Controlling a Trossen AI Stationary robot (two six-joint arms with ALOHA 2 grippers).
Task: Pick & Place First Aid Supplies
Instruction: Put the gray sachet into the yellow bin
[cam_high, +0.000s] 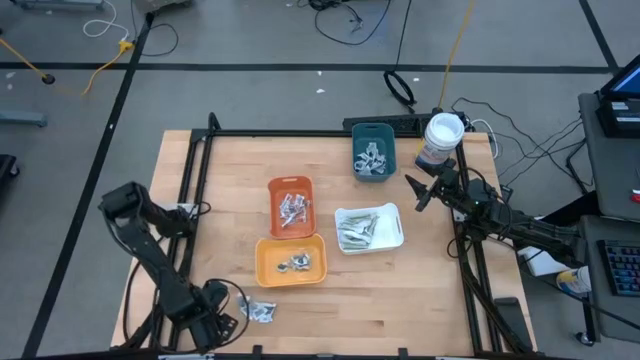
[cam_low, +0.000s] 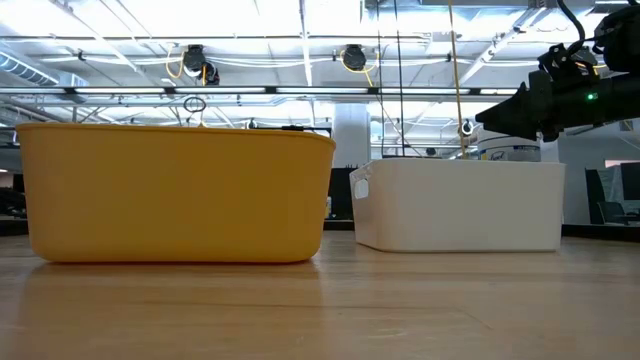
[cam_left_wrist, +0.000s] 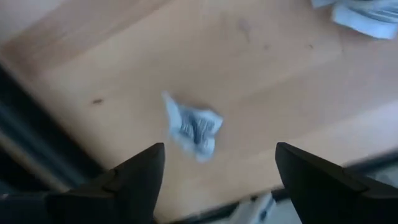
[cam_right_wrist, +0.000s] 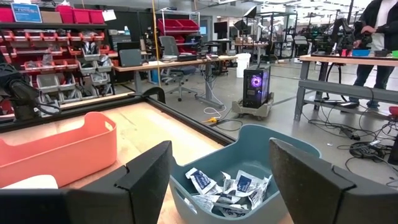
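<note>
left gripper (cam_left_wrist: 214, 180) low over the near left corner of the wooden table (cam_high: 420, 290), jaws spread wide with nothing between them, poised above a single silvery-white sachet (cam_left_wrist: 193, 127) lying loose on the bare wood, with a small cluster of packets (cam_high: 258, 311) just beside. right gripper (cam_right_wrist: 217, 180) raised near the teal tray (cam_right_wrist: 273, 146), jaws wide and empty, waiting. remaining supplies sorted into the teal tray, the orange tray (cam_high: 291, 207), the yellow tray (cam_high: 290, 260) and the white tray (cam_high: 368, 228). risks as judged: flat sachet may slide or skid under closing fingers on smooth wood; off-centre descent could pinch a corner only and drop it in transit; proximity to table edge and black frame rail could snag a finger or push the sachet off. surface: pale wood boards, bordered by dark rails. room beyond: workshop with benches, shelving of red bins, cables on floor, a person standing at a far bench.
</note>
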